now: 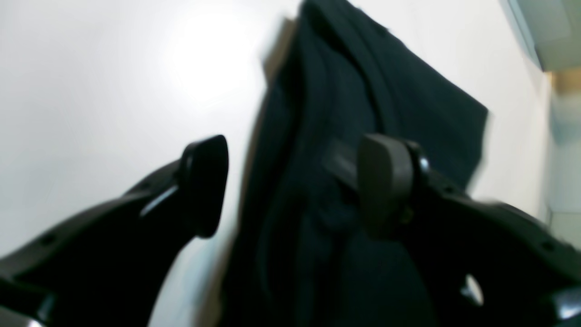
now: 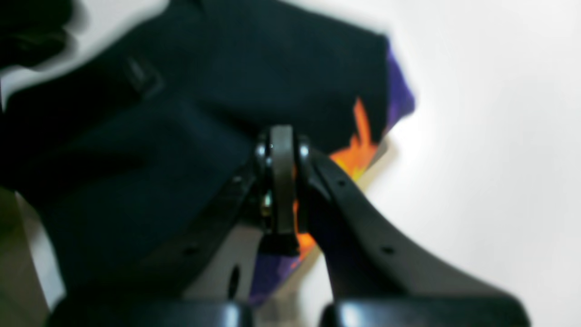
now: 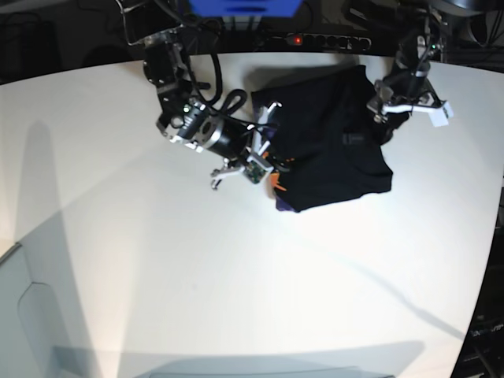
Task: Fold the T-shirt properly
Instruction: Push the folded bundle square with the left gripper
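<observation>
**Two claws at a half-folded black T-shirt**

Two claws are seen at opposite sides of the garment. The right claw [image 2: 282, 181] is shown pressed fully together in its wrist view, its pads meeting at the shirt's edge right where orange print is exposed; whether cloth is actually pinched between them cannot be told through the blur. The left claw [image 1: 295, 186] is spread wide, one finger [image 1: 206, 184] over bare white surface and the other over dark cloth, with nothing clamped between them.

The T-shirt [image 3: 335, 150] is laid on the white table [image 3: 157, 276], toward the far edge and between the two arms. It is gathered into a rough, bunched rectangle with black fabric uppermost. An orange-and-purple graphic [image 3: 277, 183] is exposed along the edge nearest the right claw, where the lower layer is uncovered. A small pale rectangular mark [image 3: 352, 138] is visible on the top layer, near the middle. In the left wrist view, the cloth is seen as long dark folds running away from the claw, ending in a straight edge.
</observation>
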